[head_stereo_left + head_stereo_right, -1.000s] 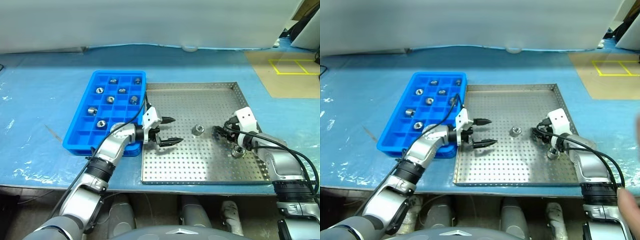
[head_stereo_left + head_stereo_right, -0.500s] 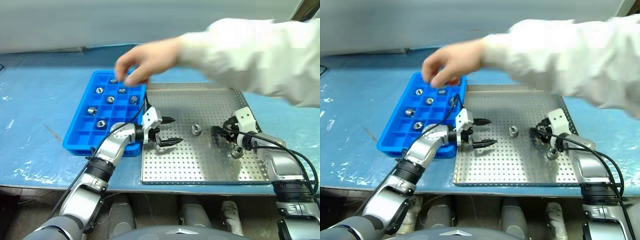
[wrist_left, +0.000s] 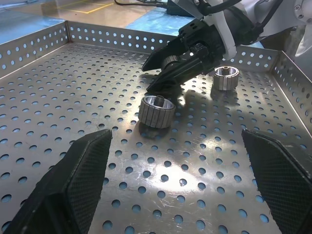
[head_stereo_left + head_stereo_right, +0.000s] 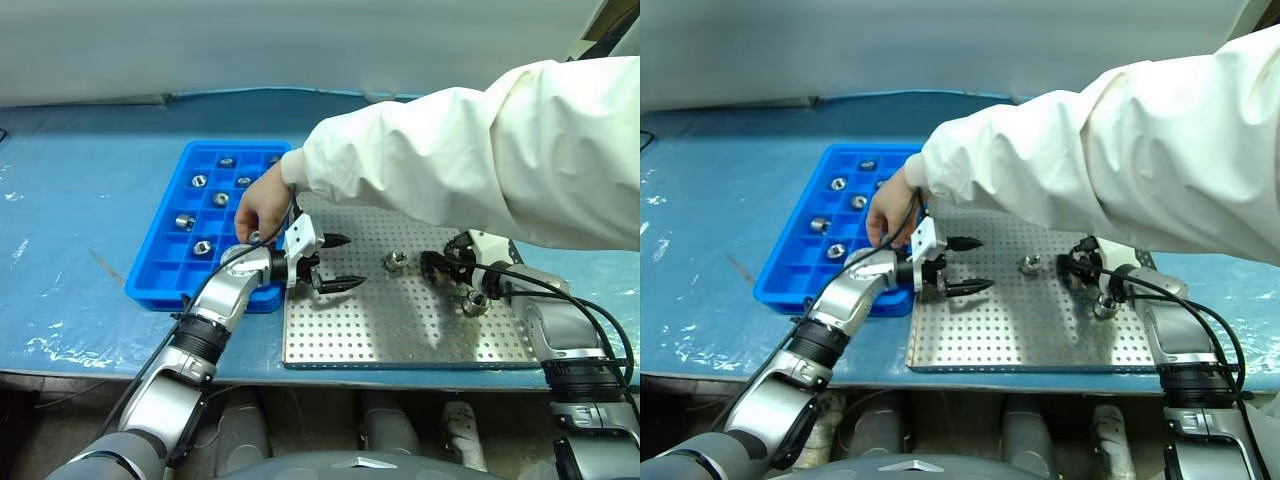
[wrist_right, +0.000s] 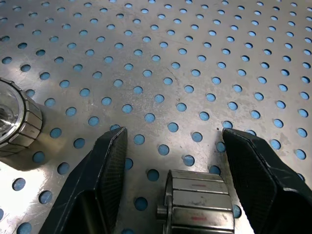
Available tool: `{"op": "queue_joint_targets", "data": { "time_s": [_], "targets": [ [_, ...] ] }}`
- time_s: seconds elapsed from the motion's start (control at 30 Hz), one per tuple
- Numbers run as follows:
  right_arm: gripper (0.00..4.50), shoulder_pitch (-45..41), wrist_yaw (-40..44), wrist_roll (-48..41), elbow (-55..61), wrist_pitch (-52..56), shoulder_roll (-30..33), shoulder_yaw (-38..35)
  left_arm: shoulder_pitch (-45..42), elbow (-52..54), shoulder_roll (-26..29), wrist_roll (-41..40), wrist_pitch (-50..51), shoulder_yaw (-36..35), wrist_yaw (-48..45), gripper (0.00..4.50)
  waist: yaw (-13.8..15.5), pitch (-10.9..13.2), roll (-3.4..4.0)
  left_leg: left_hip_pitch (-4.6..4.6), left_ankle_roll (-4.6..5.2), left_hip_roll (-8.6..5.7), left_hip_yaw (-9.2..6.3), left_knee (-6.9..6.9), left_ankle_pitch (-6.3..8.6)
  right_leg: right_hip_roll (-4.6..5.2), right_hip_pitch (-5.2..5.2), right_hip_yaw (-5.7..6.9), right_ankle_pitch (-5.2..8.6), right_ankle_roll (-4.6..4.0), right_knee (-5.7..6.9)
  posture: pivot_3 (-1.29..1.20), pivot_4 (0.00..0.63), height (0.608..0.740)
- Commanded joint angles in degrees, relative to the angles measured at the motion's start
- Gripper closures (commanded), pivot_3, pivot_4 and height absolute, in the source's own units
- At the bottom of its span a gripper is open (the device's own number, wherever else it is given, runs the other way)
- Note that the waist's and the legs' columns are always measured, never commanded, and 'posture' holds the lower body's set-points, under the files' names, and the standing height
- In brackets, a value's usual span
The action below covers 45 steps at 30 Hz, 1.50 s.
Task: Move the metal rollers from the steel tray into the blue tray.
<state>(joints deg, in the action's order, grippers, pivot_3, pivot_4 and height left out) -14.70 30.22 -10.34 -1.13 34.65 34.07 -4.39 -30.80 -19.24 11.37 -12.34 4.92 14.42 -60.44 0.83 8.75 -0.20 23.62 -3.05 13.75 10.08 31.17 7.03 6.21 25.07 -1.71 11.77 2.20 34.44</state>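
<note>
Blue-covered worktop (image 4: pixel 70 240) with a pale wall behind. Blue tray (image 4: pixel 160 270) on the left, touching the steel tray (image 4: pixel 400 330) on its right edge. Several metal rollers already sitting in separate compartments of the blue tray, e.g. one at (image 4: pixel 185 221). Three more still on the perforated steel floor: one roller (image 4: pixel 396 260) out in the middle, another roller (image 4: pixel 475 302) just beside the right fingers, a third between them.

Left gripper (image 4: pixel 333 262) hanging over the left part of the steel tray, pointing sideways toward the middle roller, fingers (image 3: pixel 73 180) spread wide apart and empty. Same roller (image 3: pixel 157 110) lying ahead of them and between their lines, not touching either.

Right gripper (image 4: pixel 1076 272) low over the right side of the steel tray, fingers (image 5: pixel 105 170) apart with nothing clamped; a roller (image 5: pixel 14 122) between them, in the gap.

Person's hand (image 4: pixel 262 205) in a white sleeve (image 4: pixel 480 150) reaching across from the right, down over the near corner of the blue tray right by the left wrist.
</note>
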Motion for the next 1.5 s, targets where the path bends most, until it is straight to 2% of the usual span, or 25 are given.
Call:
{"op": "queue_joint_targets", "data": {
  "time_s": [0.03,1.13,1.5],
  "targets": [
    [1.25,0.37,0.31,0.78,-0.88,0.26,0.25,0.62,-0.28,0.11,0.3,-0.02,-0.22,-0.54,0.03,0.0,0.0,0.0,0.0,0.0,0.0,0.0,0.0,0.0,0.0,0.0,0.0,0.0,0.0,0.0,0.0,-0.25,0.15,0.74],
    [1.25,0.04,0.68,0.22,-1.15,1.06,0.63,-0.39,-0.42,-0.07,0.34,0.13,-0.53,-0.39,-0.47,0.0,0.02,0.0,0.0,0.0,0.0,0.0,0.0,-0.04,0.0,0.0,0.0,0.0,0.0,0.0,-0.03,-0.25,0.15,0.74],
    [1.25,1.74,8.22,-6.84,8.38,-0.84,-1.48,0.04,-0.67,-0.77,0.1,0.48,-1.03,-0.2,-0.37,0.0,0.04,0.0,0.0,0.09,0.0,0.0,0.01,-0.08,0.0,0.0,0.1,0.0,-0.01,-0.02,-0.04,-0.25,0.15,0.74]
  ]
}}
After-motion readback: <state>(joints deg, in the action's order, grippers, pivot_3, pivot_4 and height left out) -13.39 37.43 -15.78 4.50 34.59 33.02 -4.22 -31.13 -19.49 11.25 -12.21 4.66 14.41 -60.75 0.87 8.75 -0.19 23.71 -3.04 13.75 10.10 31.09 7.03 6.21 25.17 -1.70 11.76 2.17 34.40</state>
